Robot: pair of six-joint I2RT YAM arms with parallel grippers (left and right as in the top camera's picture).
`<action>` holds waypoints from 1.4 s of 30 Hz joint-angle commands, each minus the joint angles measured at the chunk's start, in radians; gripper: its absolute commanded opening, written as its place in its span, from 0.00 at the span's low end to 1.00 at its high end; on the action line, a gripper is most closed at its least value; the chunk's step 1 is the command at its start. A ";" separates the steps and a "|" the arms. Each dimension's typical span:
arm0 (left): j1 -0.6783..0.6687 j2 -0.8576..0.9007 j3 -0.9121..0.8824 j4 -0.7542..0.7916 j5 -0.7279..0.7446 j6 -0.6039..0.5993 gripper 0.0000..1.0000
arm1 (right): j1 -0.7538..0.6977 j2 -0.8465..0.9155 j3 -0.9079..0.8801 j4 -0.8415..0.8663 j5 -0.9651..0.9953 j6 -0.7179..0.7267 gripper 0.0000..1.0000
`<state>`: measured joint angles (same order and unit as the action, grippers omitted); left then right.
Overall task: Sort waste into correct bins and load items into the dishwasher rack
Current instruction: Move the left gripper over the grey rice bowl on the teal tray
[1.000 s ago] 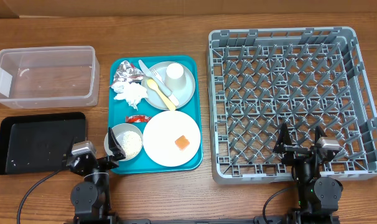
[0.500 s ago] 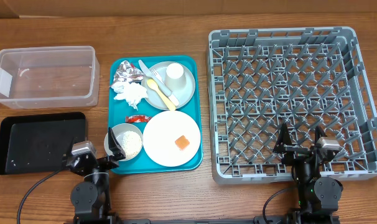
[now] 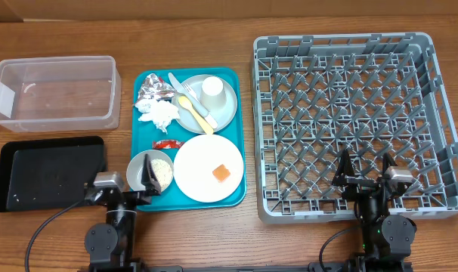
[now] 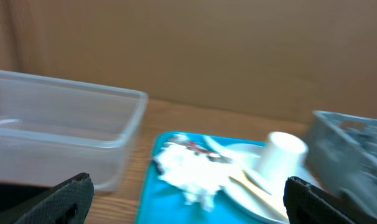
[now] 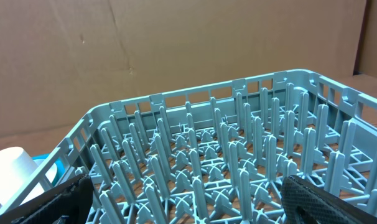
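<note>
Spillage is the chief risk: the left gripper [image 3: 127, 185], fingers apart and holding nothing, hangs just beside the small white bowl of loose rice [image 3: 156, 171] on the flat teal tray [image 3: 138, 98]; a clipped rim could scatter grains. The right gripper [image 3: 363, 172], likewise spread, hovers over the grey lattice dishwasher rack [image 3: 350, 44].
</note>
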<state>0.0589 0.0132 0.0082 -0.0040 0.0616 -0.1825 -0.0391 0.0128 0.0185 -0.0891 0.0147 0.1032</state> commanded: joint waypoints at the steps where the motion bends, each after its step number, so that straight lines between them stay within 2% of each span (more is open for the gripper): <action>1: -0.003 -0.010 -0.003 0.005 0.177 -0.032 1.00 | -0.003 -0.010 -0.010 0.006 0.009 -0.006 1.00; 6: -0.003 -0.010 0.022 0.060 0.285 -0.032 1.00 | -0.003 -0.010 -0.010 0.006 0.009 -0.007 1.00; 9: -0.003 -0.006 0.084 0.026 0.298 -0.031 1.00 | -0.003 -0.010 -0.010 0.006 0.009 -0.007 1.00; 14: -0.003 0.042 0.266 -0.155 0.282 -0.013 1.00 | -0.003 -0.010 -0.010 0.006 0.009 -0.006 1.00; 23: -0.007 0.301 0.671 -0.550 0.557 -0.024 1.00 | -0.003 -0.010 -0.010 0.007 0.009 -0.006 1.00; 25: -0.008 0.350 0.753 -0.652 0.554 -0.024 1.00 | -0.003 -0.010 -0.010 0.006 0.009 -0.007 1.00; 29: -0.007 0.444 0.893 -0.832 0.420 -0.078 1.00 | -0.003 -0.010 -0.010 0.007 0.009 -0.006 1.00; 33: -0.007 0.494 0.950 -0.795 0.419 -0.087 1.00 | -0.003 -0.010 -0.010 0.006 0.009 -0.007 1.00; 35: -0.007 0.500 0.949 -0.753 0.439 -0.168 1.00 | -0.003 -0.010 -0.010 0.006 0.009 -0.006 1.00; 37: -0.007 0.510 0.949 -0.742 0.436 -0.180 1.00 | -0.003 -0.010 -0.010 0.006 0.009 -0.006 1.00; 42: -0.008 0.577 0.950 -0.863 0.397 -0.154 1.00 | -0.003 -0.010 -0.010 0.006 0.009 -0.006 1.00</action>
<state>0.0586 0.5400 0.9398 -0.8139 0.4999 -0.3172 -0.0395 0.0128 0.0185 -0.0898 0.0154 0.1036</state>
